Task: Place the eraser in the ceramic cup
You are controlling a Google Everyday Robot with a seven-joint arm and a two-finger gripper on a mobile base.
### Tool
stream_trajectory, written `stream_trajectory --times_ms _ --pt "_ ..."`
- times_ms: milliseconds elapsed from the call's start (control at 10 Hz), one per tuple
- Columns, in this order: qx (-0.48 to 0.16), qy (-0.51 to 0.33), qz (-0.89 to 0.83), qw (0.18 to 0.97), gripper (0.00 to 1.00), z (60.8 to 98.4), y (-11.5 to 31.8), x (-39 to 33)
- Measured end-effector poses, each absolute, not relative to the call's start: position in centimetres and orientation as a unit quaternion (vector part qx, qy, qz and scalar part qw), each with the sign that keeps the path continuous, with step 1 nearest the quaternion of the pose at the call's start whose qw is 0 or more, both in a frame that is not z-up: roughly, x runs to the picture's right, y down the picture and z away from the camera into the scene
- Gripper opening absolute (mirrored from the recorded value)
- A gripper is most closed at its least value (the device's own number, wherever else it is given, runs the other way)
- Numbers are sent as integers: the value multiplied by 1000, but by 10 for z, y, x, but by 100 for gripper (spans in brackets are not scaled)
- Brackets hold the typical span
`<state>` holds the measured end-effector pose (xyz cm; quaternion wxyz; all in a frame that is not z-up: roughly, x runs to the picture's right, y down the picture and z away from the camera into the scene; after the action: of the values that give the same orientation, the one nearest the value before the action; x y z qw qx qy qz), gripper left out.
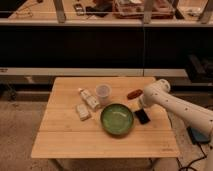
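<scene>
The eraser (142, 116) is a flat black slab lying on the wooden table (65, 140), just right of the green bowl. The ceramic cup (103, 93) is a small whitish round cup standing upright behind the bowl, left of the eraser. My gripper (141, 105) is at the end of the white arm (175, 106) that reaches in from the right. It hangs just above and behind the eraser, to the right of the cup.
A wide green bowl (117, 119) sits mid-table. Two whitish rectangular blocks (86, 104) lie left of the cup. A small reddish-brown oblong thing (134, 93) lies behind the gripper. A dark shelf unit (100, 45) stands behind the table.
</scene>
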<state>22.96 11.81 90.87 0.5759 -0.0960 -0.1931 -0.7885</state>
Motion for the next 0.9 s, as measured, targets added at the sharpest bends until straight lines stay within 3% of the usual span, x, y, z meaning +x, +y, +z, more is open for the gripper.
stream_trajectory --times_ms 400,900 --pt "-103 -214 -780 579 77 903 139 231" --pt "-77 -259 -770 578 28 902 147 210"
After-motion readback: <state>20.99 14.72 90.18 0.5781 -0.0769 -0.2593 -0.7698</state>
